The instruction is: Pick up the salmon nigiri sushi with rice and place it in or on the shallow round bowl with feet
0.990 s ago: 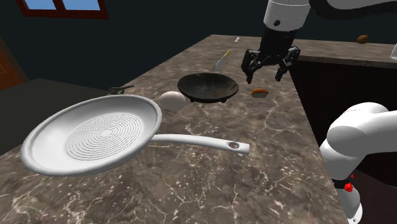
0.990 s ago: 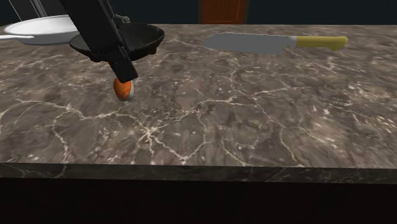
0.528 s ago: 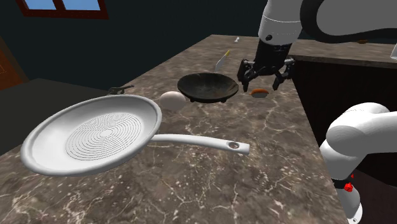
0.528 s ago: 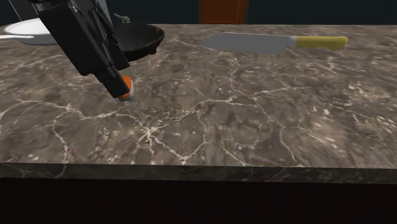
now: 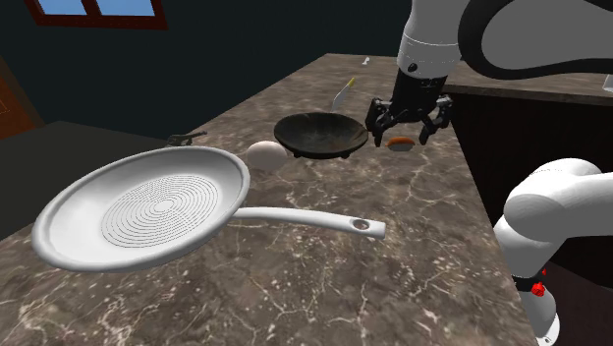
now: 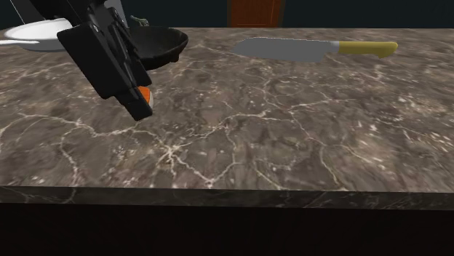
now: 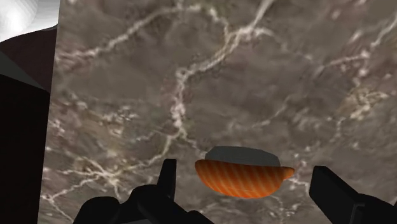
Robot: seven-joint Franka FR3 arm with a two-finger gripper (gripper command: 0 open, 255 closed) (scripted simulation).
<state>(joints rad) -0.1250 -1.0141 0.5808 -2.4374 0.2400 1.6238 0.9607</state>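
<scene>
Orange striped salmon nigiri point(image 7: 243, 178) on grey rice lies on the brown marble table point(image 7: 191, 63), upper right in the shoulder view, between the spread-apart fingers of my black claw point(image 7: 245, 169), untouched.

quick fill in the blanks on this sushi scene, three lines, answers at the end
1. The gripper is ___, straddling the sushi without touching it.
2. The sushi lies ___ (in / beside) the bowl.
3. The knife has a ___ handle.

Missing words: open; beside; yellow.
</scene>
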